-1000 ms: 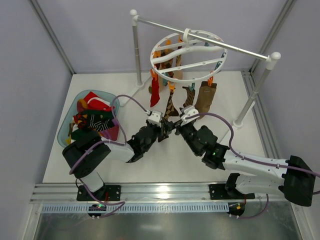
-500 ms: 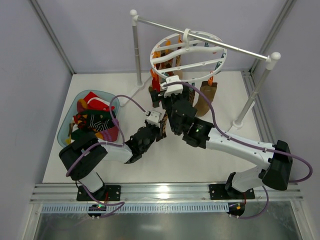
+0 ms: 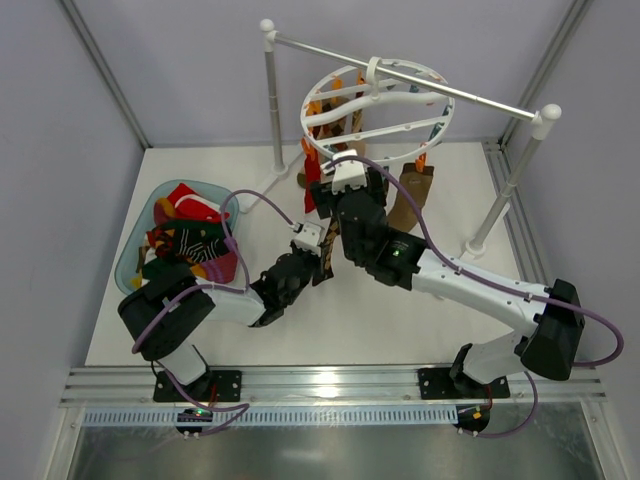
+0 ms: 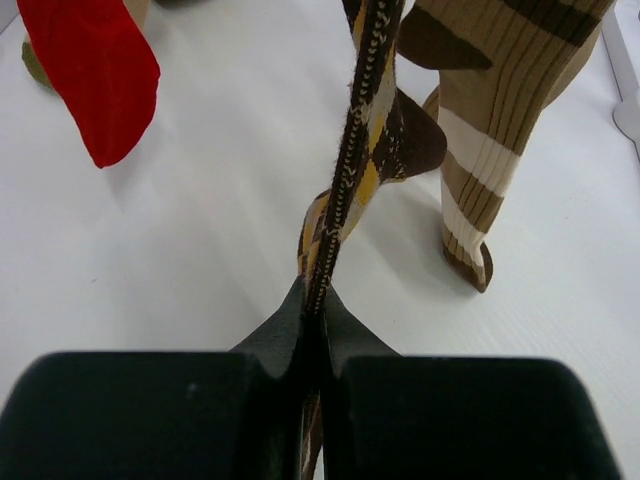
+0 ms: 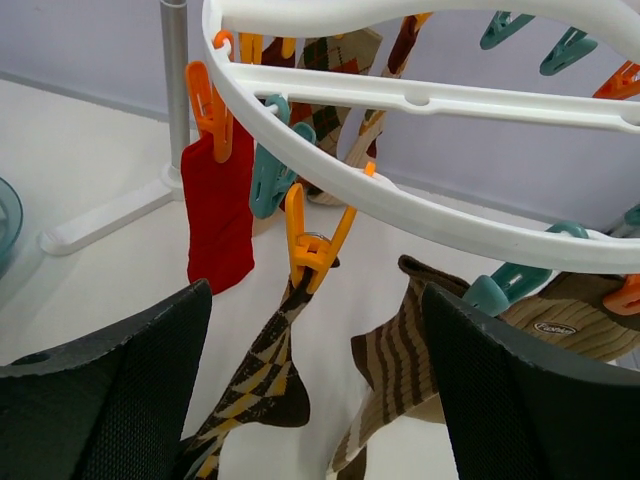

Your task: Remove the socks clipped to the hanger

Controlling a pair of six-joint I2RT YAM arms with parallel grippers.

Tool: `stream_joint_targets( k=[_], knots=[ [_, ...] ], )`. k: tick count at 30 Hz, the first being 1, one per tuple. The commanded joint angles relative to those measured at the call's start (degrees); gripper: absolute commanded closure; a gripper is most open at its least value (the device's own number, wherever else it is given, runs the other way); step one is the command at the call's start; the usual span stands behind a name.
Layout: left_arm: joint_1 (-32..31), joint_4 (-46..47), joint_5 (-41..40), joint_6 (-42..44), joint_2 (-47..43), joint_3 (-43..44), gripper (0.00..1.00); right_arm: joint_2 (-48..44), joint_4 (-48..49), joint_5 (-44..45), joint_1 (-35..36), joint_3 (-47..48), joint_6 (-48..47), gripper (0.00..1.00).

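Socks [image 3: 412,195] under hanger [image 3: 385,100] on rail [image 3: 490,102]; bowl [image 3: 125,262], apparently holding fabric [image 3: 190,240], front-left of them.

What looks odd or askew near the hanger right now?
Nothing looks damaged or spilled. One oddity: the argyle sock looks pulled taut, held at the top by an orange clip on the hanger while the left gripper is shut on its lower end. The right gripper is open, facing that clip.

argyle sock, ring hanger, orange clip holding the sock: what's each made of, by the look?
The argyle sock is knitted fabric, matte: stitch loops show along its edge and it is pulled taut. The ring hanger looks like moulded plastic, smooth white with a soft sheen and moulded holes. The orange clip is probably plastic too, glossy and evenly coloured.
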Motion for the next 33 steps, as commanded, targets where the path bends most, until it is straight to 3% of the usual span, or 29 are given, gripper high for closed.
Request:
stream_joint_targets(
  k=[1,7,21,33],
  knots=[
    [-0.1,1.0,0.1,0.4,-0.8,1.0,1.0,0.9,-3.0,0.9,-1.4,3.6,1.4,0.14],
    [-0.1,0.5,0.3,0.4,-0.7,1.3,1.0,2.1,-2.4,-2.2,-3.6,3.8,2.5,0.15],
    [-0.1,0.3,0.8,0.2,-0.1,1.7,1.0,5.5,9.0,-2.4,-4.6,2.4,-1.6,0.21],
    [-0.2,0.3,0.9,0.2,-0.4,1.5,1.0,7.4,18.3,0.4,-5.8,-0.1,-5.3,0.55]
  ],
)
